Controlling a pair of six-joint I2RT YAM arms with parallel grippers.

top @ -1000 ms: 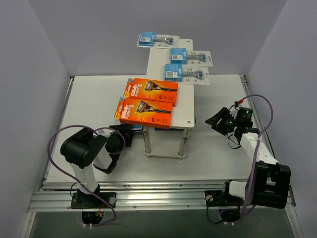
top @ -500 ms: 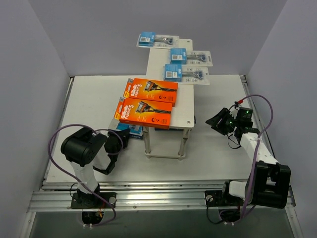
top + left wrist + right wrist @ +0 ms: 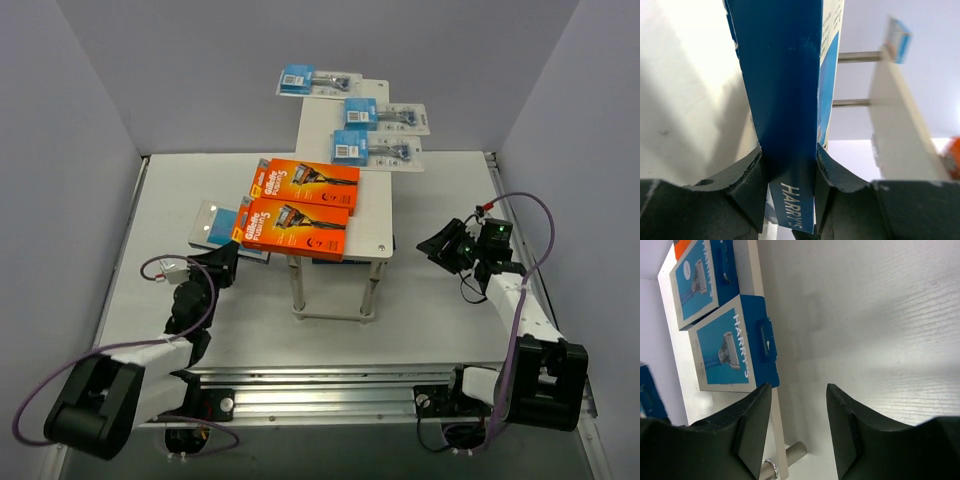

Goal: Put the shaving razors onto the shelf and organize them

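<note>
My left gripper (image 3: 224, 262) is shut on a flat blue-and-white razor box (image 3: 214, 225), holding it off the table just left of the shelf (image 3: 372, 215). In the left wrist view the box (image 3: 782, 75) stands edge-on between the pads, with the gripper (image 3: 789, 185) clamped on its lower end. Two orange razor boxes (image 3: 305, 182) (image 3: 293, 226) lie on the shelf's near half, and three blister packs (image 3: 318, 78) (image 3: 385, 115) (image 3: 375, 148) on its far half. Two more blue boxes (image 3: 695, 282) (image 3: 735, 347) lie on the lower tier (image 3: 766, 410). My right gripper (image 3: 440, 243) hangs open and empty to the shelf's right.
Thin metal shelf legs (image 3: 297, 285) (image 3: 370, 290) stand near the front, and one leg (image 3: 790, 452) shows close to the right gripper (image 3: 800, 387). Grey walls enclose the white table (image 3: 430, 310) on three sides.
The left gripper closed on the blue-and-white box by the shelf's lower left. The arm then drew its elbow back and raised the box to the shelf's left side. The right arm barely moved.
</note>
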